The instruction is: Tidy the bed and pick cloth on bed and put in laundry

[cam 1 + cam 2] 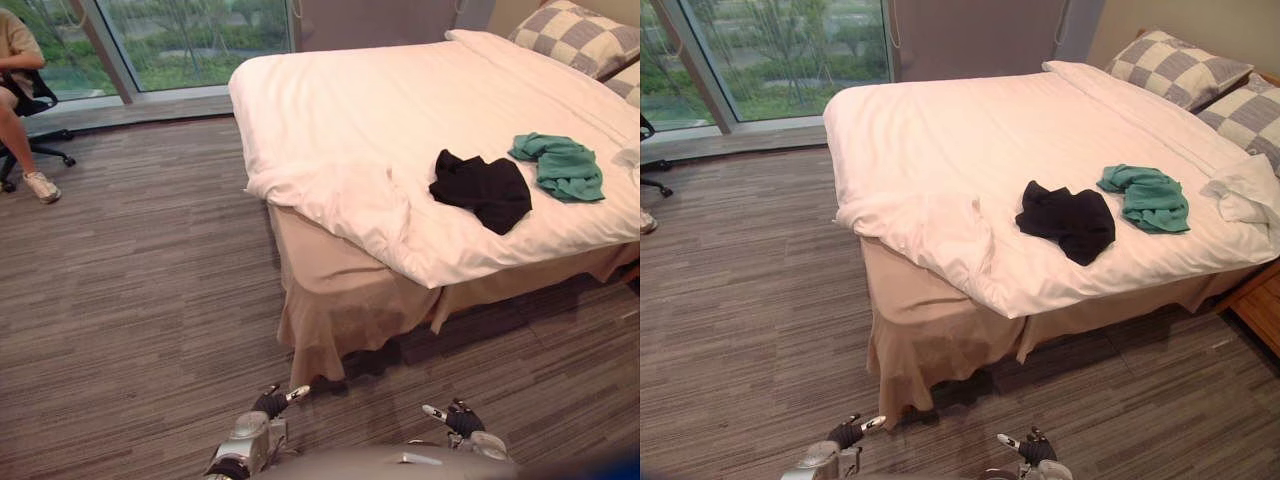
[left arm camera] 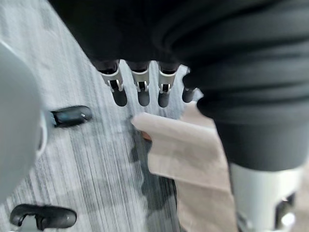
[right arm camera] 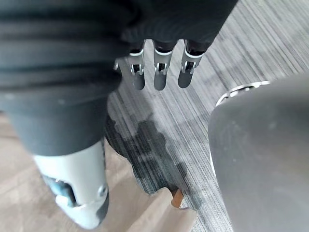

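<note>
**Bedroom interior: floor, bed, window wall and seating.**
Striped grey-brown carpet floor (image 1: 140, 300) lies beneath and ahead of the left hand's fingers (image 2: 141, 89). Just beyond the fingertips stands the near corner of the bed (image 1: 400, 130), which has a white cover and a tan skirt (image 1: 340, 310) hanging to the floor. Checked pillows (image 1: 575, 38) lie at its far end, to the right of the fingers. Well ahead and to the left, a tall window (image 1: 190, 40) in a grey frame admits daylight and shows greenery outside. A plain grey wall (image 1: 380, 20) rises behind the bed. Far left of the fingers, by the window, a black office chair (image 1: 35, 95) seats a person (image 1: 15, 60). A wooden unit (image 1: 1260, 310) adjoins the bed's right side.
</note>
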Robot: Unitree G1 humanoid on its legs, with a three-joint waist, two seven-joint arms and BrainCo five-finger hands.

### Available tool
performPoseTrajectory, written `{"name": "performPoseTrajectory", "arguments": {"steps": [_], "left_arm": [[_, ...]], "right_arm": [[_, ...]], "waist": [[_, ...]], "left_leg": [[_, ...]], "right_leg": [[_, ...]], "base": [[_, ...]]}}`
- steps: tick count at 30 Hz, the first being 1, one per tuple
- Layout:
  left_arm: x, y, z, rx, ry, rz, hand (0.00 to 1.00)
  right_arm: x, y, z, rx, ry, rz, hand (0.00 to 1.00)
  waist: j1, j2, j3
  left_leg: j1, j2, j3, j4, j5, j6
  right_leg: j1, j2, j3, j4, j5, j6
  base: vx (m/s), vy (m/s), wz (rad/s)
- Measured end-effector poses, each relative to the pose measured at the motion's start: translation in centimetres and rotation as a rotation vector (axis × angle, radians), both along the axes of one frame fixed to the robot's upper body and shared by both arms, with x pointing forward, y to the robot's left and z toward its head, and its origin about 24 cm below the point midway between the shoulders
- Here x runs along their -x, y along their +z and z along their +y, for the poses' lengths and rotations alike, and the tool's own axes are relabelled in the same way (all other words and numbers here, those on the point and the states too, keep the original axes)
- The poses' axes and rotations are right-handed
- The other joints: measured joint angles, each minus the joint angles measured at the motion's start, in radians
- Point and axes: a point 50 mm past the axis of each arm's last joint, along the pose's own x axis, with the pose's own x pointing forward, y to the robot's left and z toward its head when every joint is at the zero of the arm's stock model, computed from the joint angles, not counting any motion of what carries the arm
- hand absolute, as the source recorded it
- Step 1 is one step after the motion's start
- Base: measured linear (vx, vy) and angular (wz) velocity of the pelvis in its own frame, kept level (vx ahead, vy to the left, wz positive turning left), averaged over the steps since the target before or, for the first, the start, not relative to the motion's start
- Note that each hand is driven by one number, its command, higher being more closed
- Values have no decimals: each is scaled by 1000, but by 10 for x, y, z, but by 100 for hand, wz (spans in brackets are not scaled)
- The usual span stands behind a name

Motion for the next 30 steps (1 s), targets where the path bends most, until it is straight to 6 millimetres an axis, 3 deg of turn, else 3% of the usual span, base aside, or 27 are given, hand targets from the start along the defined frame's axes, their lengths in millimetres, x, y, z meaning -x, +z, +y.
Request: {"name": "performPoseTrajectory", "arguments": {"steps": [11, 13, 14, 17, 18, 19, 20, 22, 25, 26, 28, 30], "left_arm": [[31, -4, 29, -1, 706, 17, 0], [30, 4, 52, -28, 967, -61, 0], [27, 8, 60, -39, 1018, -93, 0], [12, 41, 117, -150, 1167, -305, 0], [5, 61, 142, -229, 1175, -406, 0], [-2, 82, 164, -322, 1146, -492, 0], [-6, 93, 174, -380, 1118, -534, 0], [-21, 136, 198, -541, 1028, -710, 0], [-44, 173, 202, -625, 920, -879, 0], [-58, 190, 195, -614, 838, -1023, 0], [-82, 223, 167, -601, 649, -1247, 0], [-113, 262, 120, -630, 398, -1441, 0]], "right_arm": [[-3, -3, 4, -41, 26, 54, 0], [1, -4, 1, -59, 32, 79, 0], [1, -4, 1, -65, 34, 82, 0], [2, -4, 2, -99, 42, 92, 0], [0, -3, 2, -110, 47, 89, 0], [-1, -3, 1, -115, 45, 83, 0], [-1, -2, 0, -118, 41, 82, 0], [-6, 0, -6, -120, 46, 66, 0], [-11, 3, -7, -124, 57, 49, 0], [-13, 4, -5, -127, 65, 48, 0], [-10, 2, 1, -149, 58, 58, 0], [-2, 0, 1, -158, 34, 80, 0]], "waist": [[19, 26, -4], [34, 24, -6], [36, 24, -6], [60, 26, -6], [62, 26, -6], [61, 28, -5], [60, 28, -5], [66, 30, -8], [72, 34, -14], [74, 34, -17], [76, 27, -32], [76, 41, -76]], "left_leg": [[-9, -3, -52, -1, 5, 5], [-29, -4, -88, -1, 7, 3], [-34, -4, -93, -1, 7, 2], [-39, -5, -112, -1, 8, 1], [-38, -5, -118, -1, 7, 1], [-40, -7, -131, -1, 7, 1], [-39, -7, -132, -1, 7, 0], [-39, -8, -130, -1, 7, 0], [-39, -8, -121, -1, 5, -2], [-39, -8, -112, -2, 4, -4], [-44, -3, -101, -1, 4, -4], [-63, 14, -88, -1, 4, -4]], "right_leg": [[72, 7, -73, -94, 37, 9], [92, 8, -126, -108, 37, 10], [94, 8, -137, -112, 37, 10], [115, 10, -171, -132, 37, 10], [127, 10, -181, -134, 37, 10], [134, 10, -195, -135, 37, 10], [139, 9, -197, -136, 37, 9], [142, 4, -199, -138, 39, 8], [143, 4, -198, -143, 48, 4], [143, 3, -198, -143, 49, 4], [137, 5, -191, -143, 53, 1], [105, 18, -165, -126, 70, -17]], "base": [[10, 10, 17], [78, -40, 55], [68, -39, 48], [80, -40, 27], [103, -45, 22], [86, -39, 28], [59, -29, 24], [47, -17, 8], [0, 0, 0], [0, 0, 0], [-15, -15, -4], [-34, -12, -17]]}}
